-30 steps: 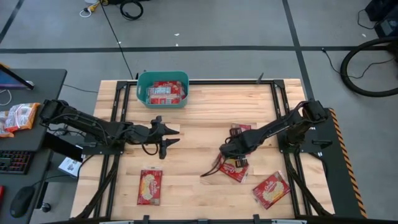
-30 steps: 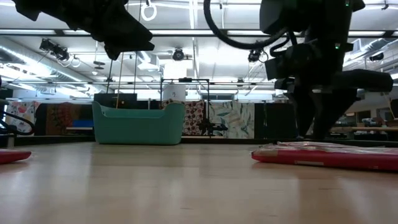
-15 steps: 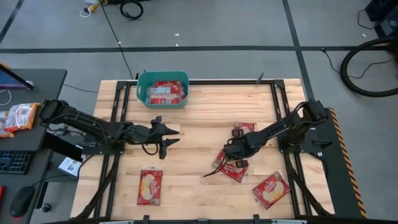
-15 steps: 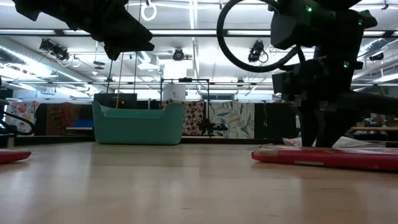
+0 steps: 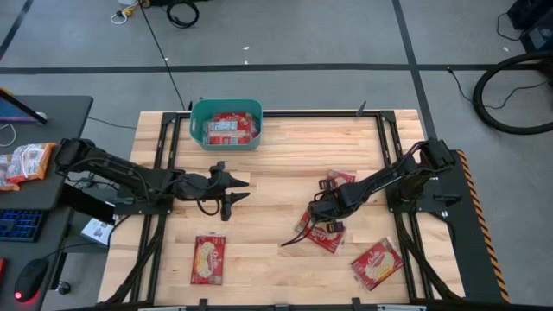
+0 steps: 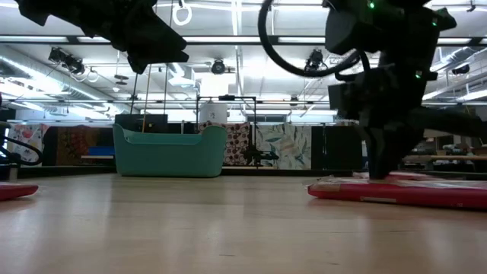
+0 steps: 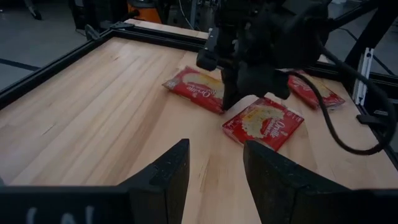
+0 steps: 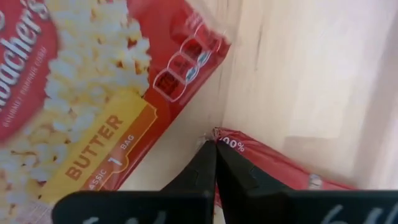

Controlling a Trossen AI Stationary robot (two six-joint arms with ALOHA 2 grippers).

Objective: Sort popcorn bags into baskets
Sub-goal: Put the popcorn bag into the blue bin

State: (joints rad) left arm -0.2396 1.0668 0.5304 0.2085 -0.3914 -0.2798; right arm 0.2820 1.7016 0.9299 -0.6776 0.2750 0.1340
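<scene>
Several red popcorn bags lie flat on the wooden table: one near the front left [image 5: 208, 258], one at the front right [image 5: 377, 262], one by the right arm [image 5: 340, 179] and one right of centre [image 5: 328, 236]. My right gripper [image 5: 320, 218] points down at that last bag's corner, shut. The teal basket [image 5: 197, 121] stands at the far edge with red bags [image 5: 229, 127] in it. My left gripper [image 5: 232, 186] hovers open left of centre, with nothing between its fingers. My right gripper comes from above, pointing steeply down, and its two fingertips [image 8: 205, 163] meet on one corner [image 8: 232, 145] of the popcorn bag, at its thin sealed edge. The bag [image 6: 396, 192] lies flat on the table.
A second bag [image 8: 81, 81] lies close beside the pinched corner. A black cable [image 5: 294, 238] from the right arm trails over the wood. A black frame [image 5: 164, 138] borders the table. A desk at the left carries paler packets [image 5: 26, 161] and a keyboard.
My right gripper has shut its fingers over the bag right of centre; in the low view they stood apart a second ago. The bags lie where they were.
</scene>
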